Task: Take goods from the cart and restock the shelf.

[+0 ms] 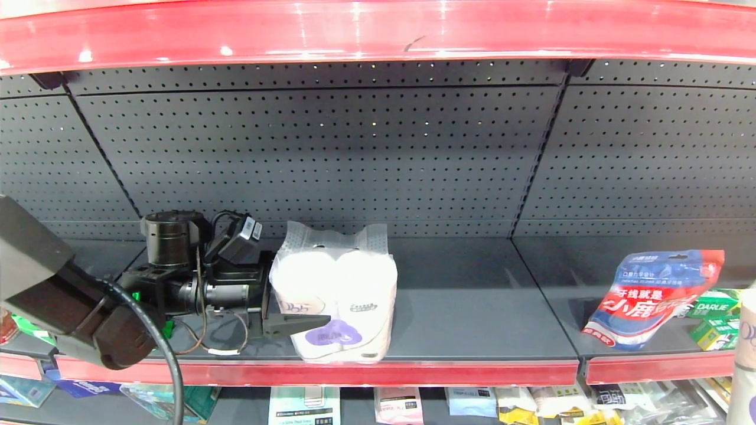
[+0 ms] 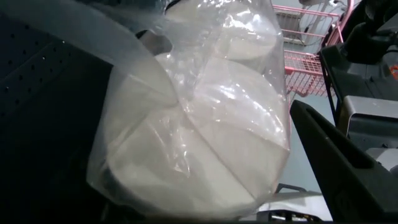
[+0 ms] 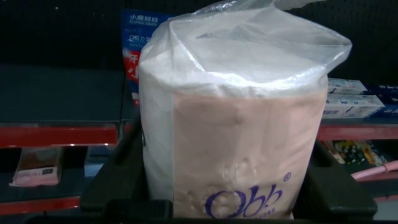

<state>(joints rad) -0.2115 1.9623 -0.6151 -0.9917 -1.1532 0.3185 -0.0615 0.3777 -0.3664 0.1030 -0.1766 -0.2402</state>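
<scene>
A white toilet paper pack (image 1: 333, 295) in clear plastic stands on the grey shelf (image 1: 466, 307), near its red front edge. My left gripper (image 1: 307, 307) comes at it from the left. One dark finger (image 1: 295, 323) lies across the pack's front face. In the left wrist view the pack (image 2: 199, 124) sits close by, with a narrow gap between it and the finger (image 2: 339, 165). The gripper looks open around it. My right gripper (image 3: 224, 186) is shut on a second toilet paper pack (image 3: 236, 118), which appears at the lower right (image 1: 745, 354) in front of the shelf.
A red and blue pouch (image 1: 652, 295) leans on the shelf's right section beside green boxes (image 1: 716, 321). The shelf between the pack and the pouch is bare. Packaged goods fill the lower shelf (image 1: 413, 404). A pink cart (image 2: 308, 53) stands behind the left arm.
</scene>
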